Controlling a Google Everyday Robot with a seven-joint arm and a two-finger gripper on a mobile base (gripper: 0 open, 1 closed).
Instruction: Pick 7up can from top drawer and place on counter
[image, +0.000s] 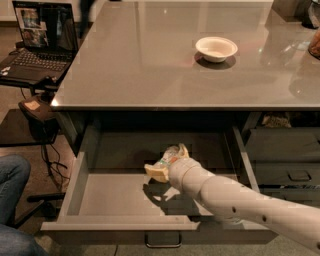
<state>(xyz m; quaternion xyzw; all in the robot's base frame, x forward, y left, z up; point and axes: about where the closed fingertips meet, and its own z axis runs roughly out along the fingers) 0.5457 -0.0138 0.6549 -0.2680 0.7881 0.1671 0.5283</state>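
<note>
Fingers (156, 171) of the gripper (166, 160) sit one on each side of the 7up can (170, 154) and appear pinched against it. The can is tilted, in the middle of the top drawer (107, 195), close to or on the drawer floor and nearer its back than its handle. The arm (240, 200) reaches in over the drawer's front right corner. The step in hand looks like the grasp itself, with the lift not yet made. The next move calls for raising the can clear of the drawer's walls, drawing it out from beneath the counter (140, 65) edge overhanging the drawer's back, then setting it on that surface away from the white bowl (216, 48).
</note>
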